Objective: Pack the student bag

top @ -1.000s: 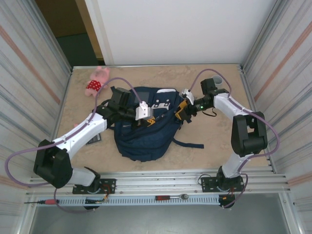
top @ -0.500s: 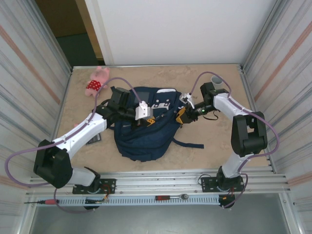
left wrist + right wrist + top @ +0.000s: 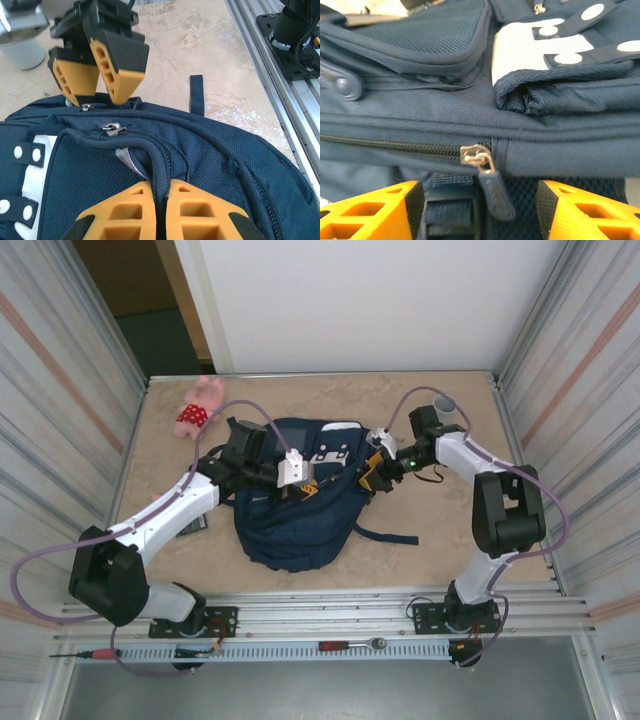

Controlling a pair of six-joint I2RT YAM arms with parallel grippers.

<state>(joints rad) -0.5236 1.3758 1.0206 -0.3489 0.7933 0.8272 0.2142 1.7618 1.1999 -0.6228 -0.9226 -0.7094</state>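
Left gripper (image 3: 160, 189) staying clamped on the bag's (image 3: 225, 165) seam (image 3: 158, 157), I'm bringing the right gripper (image 3: 480, 197) back down — jaws reopening, empty — astride the zip pull (image 3: 494, 194), so unzipping's still pending.

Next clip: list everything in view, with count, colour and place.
student bag: one, navy with white patch, mid-table between the arms
zip pull: one, silver with dark tab, on the bag's side
plush toy: one, pink and red, far left of table
cup: one, pale grey, far right
flat object: one, black, partly under left arm
screwdriver: one, red handle, front rail, left
ratchet: one, red and metal, front rail, middle
table: one, beige marbled
left gripper: one, orange fingers, shut on a seam of the bag
right gripper: one, orange fingers, open around the zip pull
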